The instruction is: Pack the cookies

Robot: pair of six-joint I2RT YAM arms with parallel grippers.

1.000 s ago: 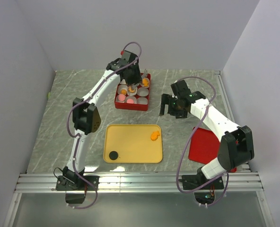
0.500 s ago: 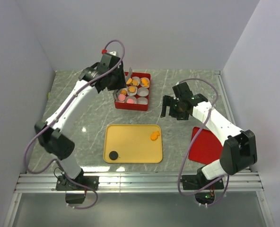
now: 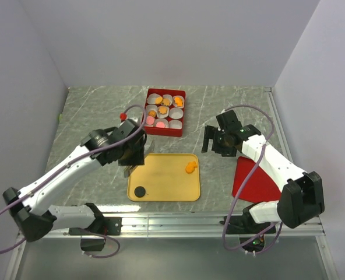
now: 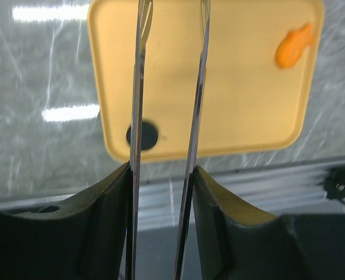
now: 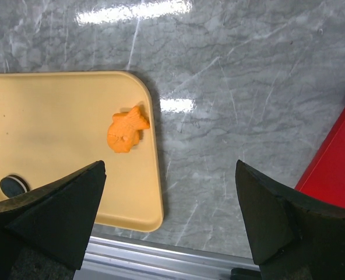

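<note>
Looks like a robotics lab test cell. Boxed in by plain pale walls (image 3: 161, 41) at nine, twelve and three o'clock. Floored with a grey marble-pattern tabletop (image 3: 91, 111). Edged at six o'clock by an aluminium rail (image 3: 178, 223) carrying a white left arm (image 3: 62, 178) and right arm (image 3: 271, 163), both trailing purple cables (image 3: 245, 107).

We count one yellow tray (image 3: 164, 179) with two cookies on it: one black round (image 3: 140, 191) at seven o'clock and one orange fish-shaped piece (image 3: 189, 168) at two o'clock. At twelve o'clock from the tray is one red box (image 3: 161, 132) holding nine white paper cups (image 3: 176, 112), three rows of three. Two cups at the box's seven o'clock hold one pink round (image 3: 150, 121) each. About five more cups hold orange and tan pieces (image 3: 162, 111), which are too small for us to count singly. At the tray's three o'clock we count one flat red panel (image 3: 251, 181).
</note>
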